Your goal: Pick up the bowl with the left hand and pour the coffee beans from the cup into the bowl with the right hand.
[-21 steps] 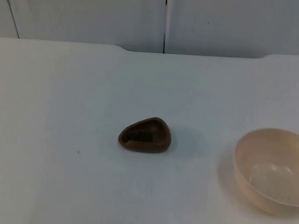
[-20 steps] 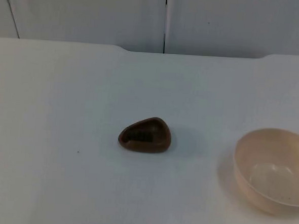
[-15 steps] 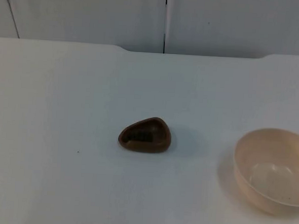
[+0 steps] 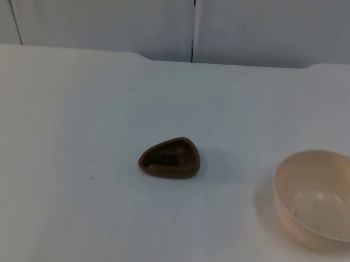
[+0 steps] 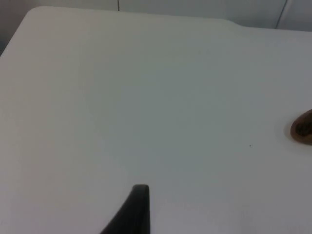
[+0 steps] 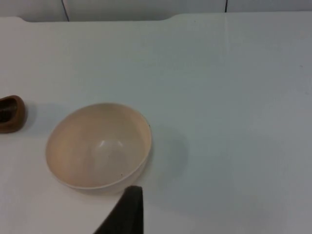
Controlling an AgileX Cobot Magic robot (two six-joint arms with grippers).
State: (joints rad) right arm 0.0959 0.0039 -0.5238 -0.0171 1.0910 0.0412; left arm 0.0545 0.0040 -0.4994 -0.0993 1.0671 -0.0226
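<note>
Cream bowl (image 6: pixel 97 145) upright on white table (image 6: pixel 234 97), brown cup (image 6: pixel 9 113) beside

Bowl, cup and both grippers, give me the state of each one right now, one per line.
bowl: upright on the table, empty, ungripped.
cup: brown, upright at mid-table, dark contents inside, ungripped.
left gripper: above bare table, away from the cup, holding nothing.
right gripper: high above the table near the bowl, holding nothing.

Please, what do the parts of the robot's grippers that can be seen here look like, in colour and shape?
Of the left gripper, one fingertip is seen: black, matte, narrow, tapering to a blunt squared end. Of the right gripper, one similar black fingertip, wider at its base. No markings can be seen on either.
</note>
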